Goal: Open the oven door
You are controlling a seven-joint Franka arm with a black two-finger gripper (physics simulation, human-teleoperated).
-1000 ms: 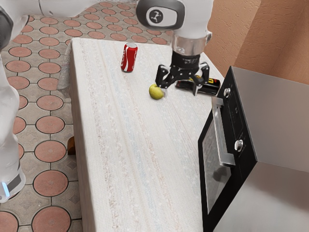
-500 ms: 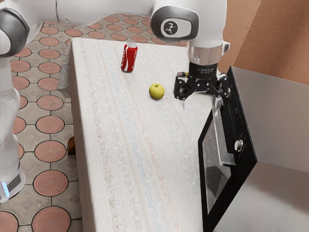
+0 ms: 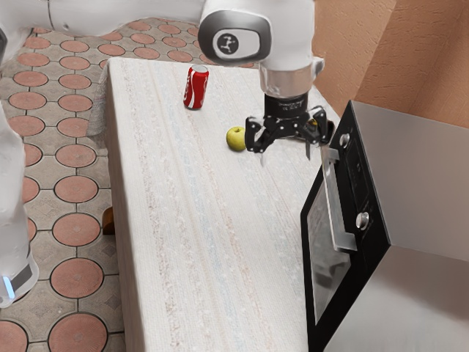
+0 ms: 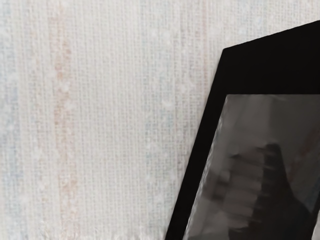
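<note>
Spread fingers [image 3: 253, 138] near closed oven door [image 3: 316, 260]

The fingers stand apart, pointing down above the worktop [image 3: 183, 220]. The door's handle [image 3: 336, 202] lies near them, toward the exterior view's right. From the upper left, the arm [image 3: 289, 48] reaches across, its wrist upright.

Tan wall [image 3: 357, 55] beyond a tiled floor [image 3: 75, 188].

In the exterior view, the gripper [image 3: 285, 154] was moved toward four o'clock, then drawn back toward nine, away from the handle [image 3: 335, 202]
</note>
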